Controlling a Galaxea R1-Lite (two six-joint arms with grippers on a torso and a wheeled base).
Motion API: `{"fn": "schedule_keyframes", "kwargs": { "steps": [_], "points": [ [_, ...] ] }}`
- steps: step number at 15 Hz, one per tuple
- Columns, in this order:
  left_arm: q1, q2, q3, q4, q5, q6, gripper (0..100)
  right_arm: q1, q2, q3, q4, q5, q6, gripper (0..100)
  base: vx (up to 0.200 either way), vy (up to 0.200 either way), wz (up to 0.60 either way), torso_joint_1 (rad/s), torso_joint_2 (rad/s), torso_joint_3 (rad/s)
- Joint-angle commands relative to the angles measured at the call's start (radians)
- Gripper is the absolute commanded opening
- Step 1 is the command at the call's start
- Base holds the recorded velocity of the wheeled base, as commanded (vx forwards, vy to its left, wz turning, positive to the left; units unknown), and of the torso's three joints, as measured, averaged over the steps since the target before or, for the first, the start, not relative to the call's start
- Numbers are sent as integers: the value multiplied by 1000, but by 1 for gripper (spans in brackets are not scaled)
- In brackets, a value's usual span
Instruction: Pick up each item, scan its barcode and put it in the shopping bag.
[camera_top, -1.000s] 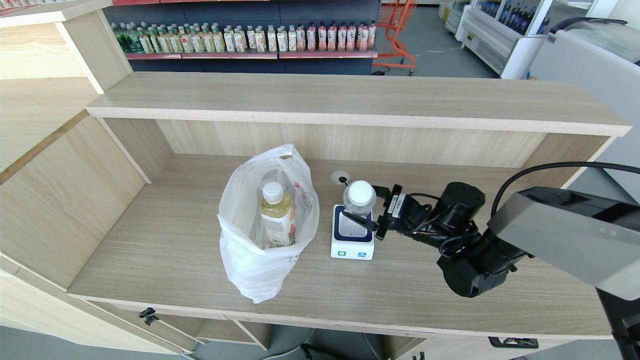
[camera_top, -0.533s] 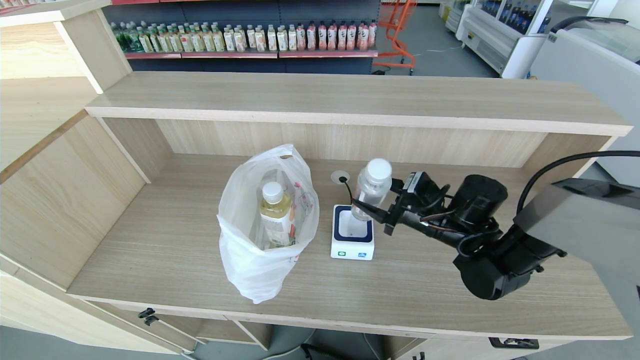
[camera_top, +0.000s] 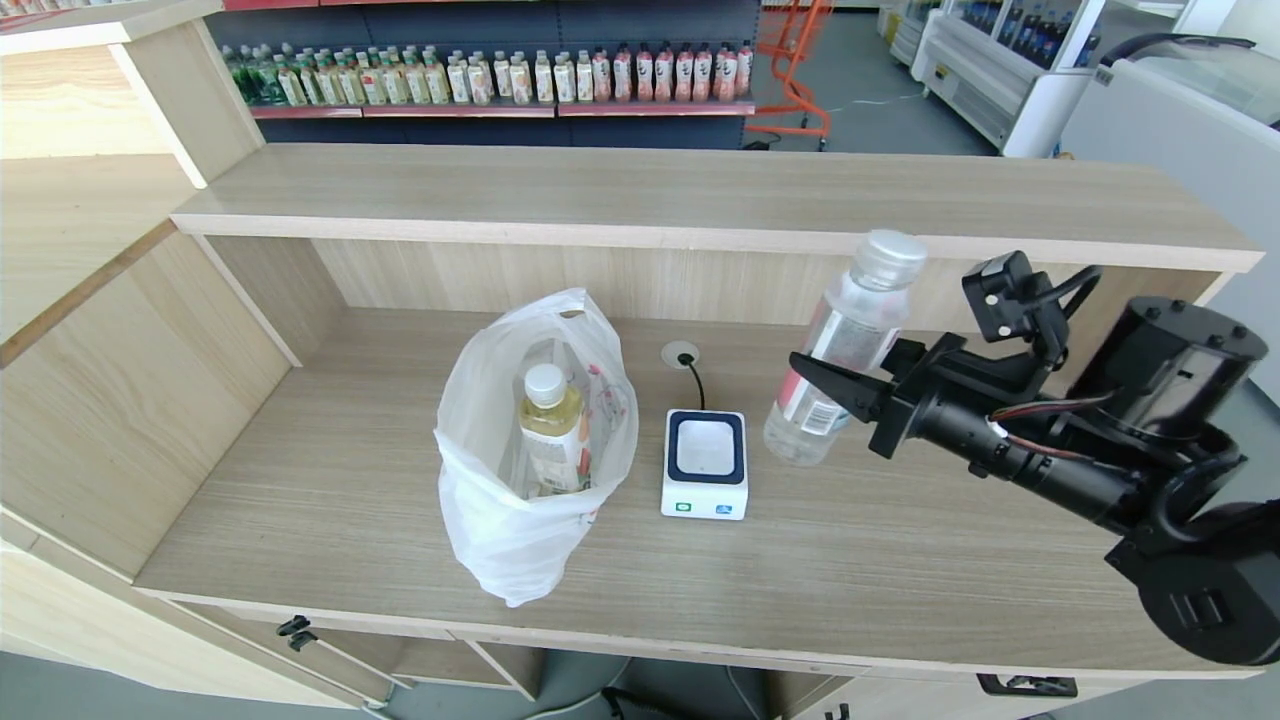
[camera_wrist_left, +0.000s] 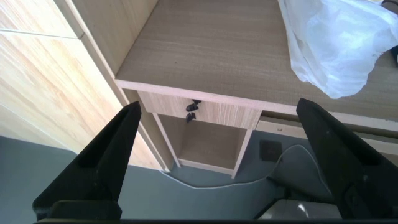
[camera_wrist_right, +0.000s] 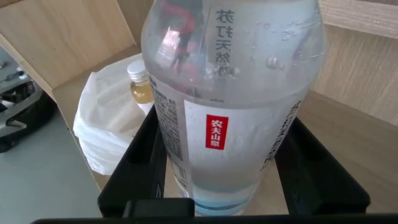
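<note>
One water bottle (camera_top: 842, 345) pinched by right jaws | one yellow bottle (camera_top: 552, 440) in bag (camera_top: 500, 550) | one scanner (camera_top: 706, 465) | left jaws spread

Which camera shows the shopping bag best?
Head view: the whole shopping bag stands open, a bottle inside. The left wrist view catches just its lower end; the right wrist view, part of it behind the water bottle.

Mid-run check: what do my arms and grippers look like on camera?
The right arm is matte black, built of fat cylindrical joints, with thin reddish wires along the forearm and a small black camera block on the wrist trailing a black cable. The right gripper has two flat, tapering black fingers; the left gripper has the same black wedge-shaped fingers.
</note>
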Motion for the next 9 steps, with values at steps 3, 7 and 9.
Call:
{"fn": "schedule_keyframes", "kwargs": {
  "steps": [3,7,9],
  "points": [
    [0,1,0,0,1,0,100,0,-143,55,74,-9,44,0,0,0,0,0,0,0],
    [0,1,0,0,2,2,100,-8,-181,63,143,-72,67,0,0,0,0,0,0,0],
    [0,1,0,0,1,2,100,-12,-180,63,144,-73,75,0,0,200,0,0,2,2]
  ]
}}
